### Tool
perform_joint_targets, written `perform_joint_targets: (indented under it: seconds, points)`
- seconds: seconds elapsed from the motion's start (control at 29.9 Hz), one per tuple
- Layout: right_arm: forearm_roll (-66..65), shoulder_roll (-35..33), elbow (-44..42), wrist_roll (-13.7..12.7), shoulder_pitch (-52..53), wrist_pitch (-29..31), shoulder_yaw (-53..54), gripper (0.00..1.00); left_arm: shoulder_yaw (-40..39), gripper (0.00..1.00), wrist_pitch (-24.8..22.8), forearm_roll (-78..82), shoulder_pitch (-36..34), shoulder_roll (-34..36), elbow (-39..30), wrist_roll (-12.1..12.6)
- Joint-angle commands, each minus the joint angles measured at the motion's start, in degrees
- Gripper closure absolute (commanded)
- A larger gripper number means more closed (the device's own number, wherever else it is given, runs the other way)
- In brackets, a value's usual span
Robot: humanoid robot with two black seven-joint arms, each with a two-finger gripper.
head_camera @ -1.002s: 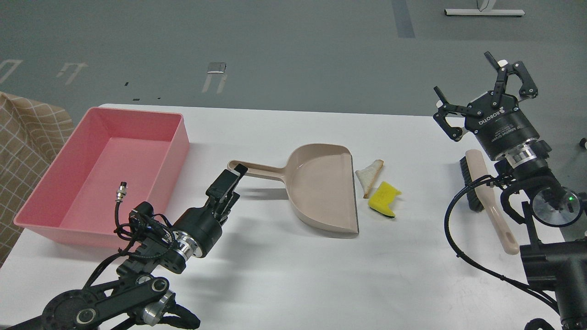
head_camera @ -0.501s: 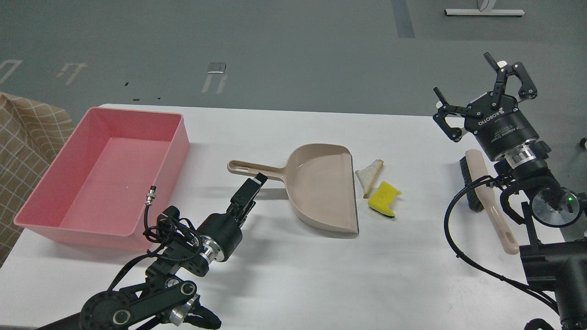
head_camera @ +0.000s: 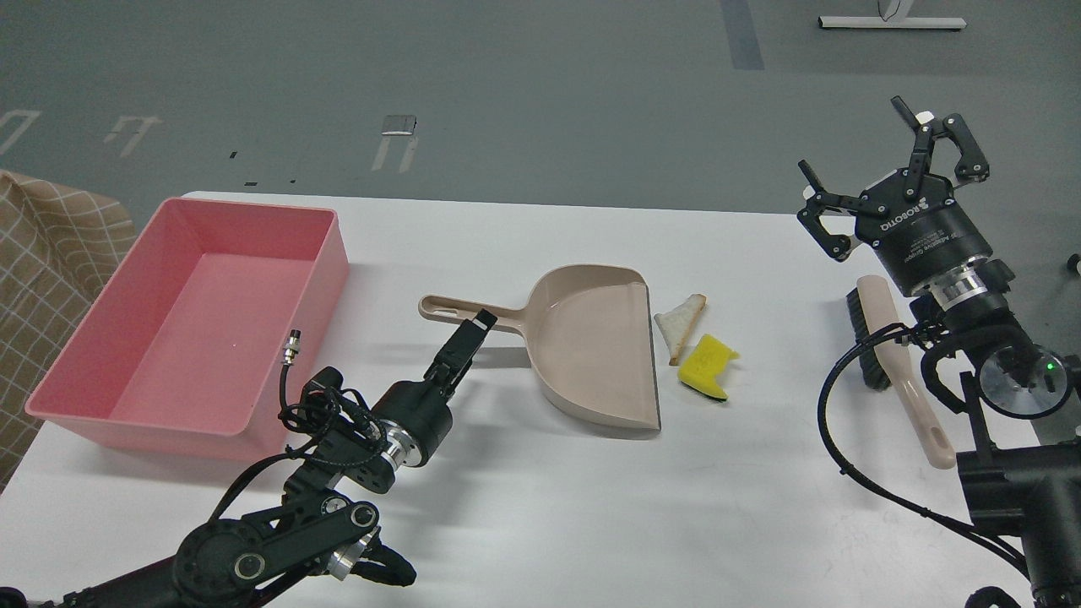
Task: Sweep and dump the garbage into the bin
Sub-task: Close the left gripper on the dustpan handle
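Left gripper [head_camera: 473, 331], jaw gap impossible to judge, reaches toward the dustpan [head_camera: 591, 342] handle; bread slice [head_camera: 680, 323] and sponge piece [head_camera: 708, 366] lie at its 3 o'clock mouth; right gripper [head_camera: 887, 173] hangs wide, empty.

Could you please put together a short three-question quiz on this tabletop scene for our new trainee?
1. True or false: the pink bin already holds the garbage.
2. What lies nearest the open mouth of the dustpan? A) bread slice and sponge piece B) brush C) bin
3. Which pincer is beside the dustpan's handle: left pincer or right pincer?

Key: 1 false, the pieces lie on the table. 2 A. 3 left.
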Motion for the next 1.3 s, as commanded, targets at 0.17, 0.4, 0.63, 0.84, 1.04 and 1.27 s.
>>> perform_joint_targets:
  seconds: [0.17, 0.4, 0.63, 0.84, 1.04, 1.27]
  points:
    - [0.03, 0.00, 0.04, 0.00, 0.03, 0.00, -0.01, 0.00, 0.00, 0.02, 0.00, -0.03, -1.37, -0.66, 2.73, 0.00]
    - [0.03, 0.00, 0.04, 0.00, 0.03, 0.00, 0.07, 0.00, 0.00, 0.02, 0.00, -0.03, -2.24, -1.62, 5.10, 0.00]
    - [0.03, 0.00, 0.04, 0.00, 0.12, 0.00, -0.01, 0.00, 0.00, 0.02, 0.00, -0.03, -3.57, -1.71, 6.95, 0.00]
    - [0.03, 0.00, -0.05, 0.00, 0.12, 0.00, -0.01, 0.00, 0.00, 0.02, 0.00, -0.03, -4.01, -1.71, 7.39, 0.00]
    - [-0.05, 0.00, -0.05, 0.00, 0.12, 0.00, -0.01, 0.00, 0.00, 0.02, 0.00, -0.03, -4.97, -2.68, 9.14, 0.00]
    - [-0.05, 0.00, -0.05, 0.00, 0.12, 0.00, -0.01, 0.00, 0.00, 0.03, 0.00, -0.03, -5.85, -4.35, 11.08, 0.00]
